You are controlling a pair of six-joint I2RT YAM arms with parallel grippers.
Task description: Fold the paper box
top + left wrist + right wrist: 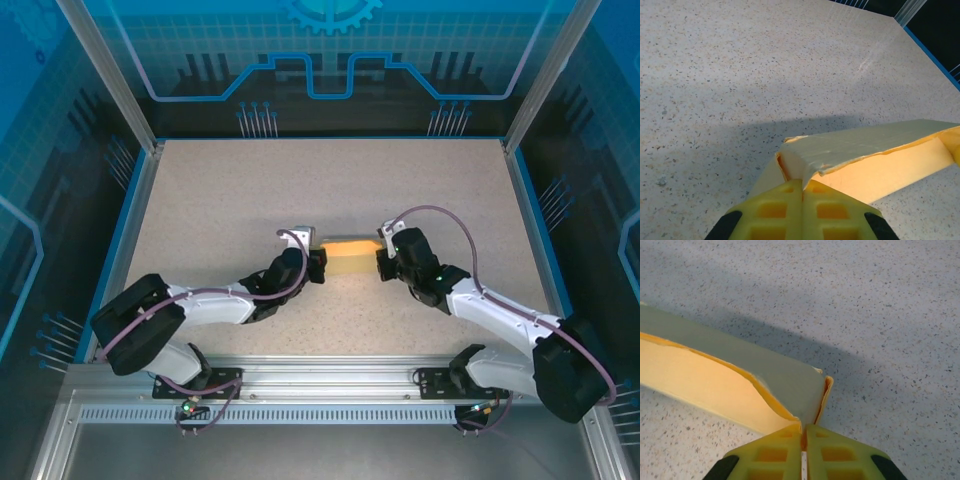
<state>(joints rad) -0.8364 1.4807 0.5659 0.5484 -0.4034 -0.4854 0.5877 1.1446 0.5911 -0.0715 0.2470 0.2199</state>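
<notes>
The paper box (pixel 349 246), a pale yellow, partly folded card sleeve, sits at the middle of the table (pixel 220 190). Its long axis runs left to right, with one end pointing at each arm. Our left gripper (pixel 318 262) is at its left end, fingers pressed together on a crumpled corner of card. Our right gripper (pixel 383 258) is at the right end, pinching the end flap. Both arms are equally near, so we judge the next fold depends on this end-to-end hold.
</notes>
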